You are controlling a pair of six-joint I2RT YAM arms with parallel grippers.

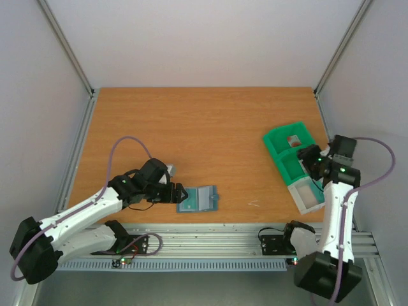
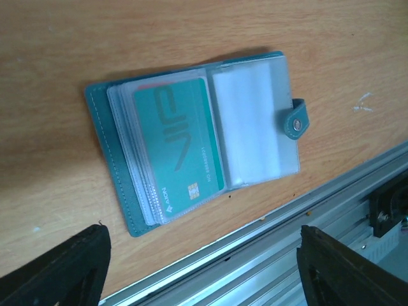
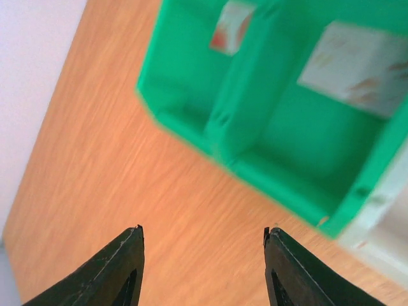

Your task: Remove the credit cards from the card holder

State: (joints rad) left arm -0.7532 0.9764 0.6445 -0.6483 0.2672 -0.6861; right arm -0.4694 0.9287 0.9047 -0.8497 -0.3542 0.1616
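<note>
teal folding card holder (image 2: 197, 137) open at tabletop's (image 1: 191, 127) near edge | left gripper (image 2: 201, 236) jaws spread, empty | right gripper (image 3: 203, 233) jaws spread, empty

Orange wooden tabletop (image 1: 191, 127) fills mid-frame. At the right edge sits a green two-compartment bin (image 1: 275, 153), with a pale grey tray (image 1: 299, 199) touching its lower end.

card: teal card (image 2: 175, 150) in card holder (image 2: 255, 127) | reads: "VIP" in large letters | small print illegible
</note>
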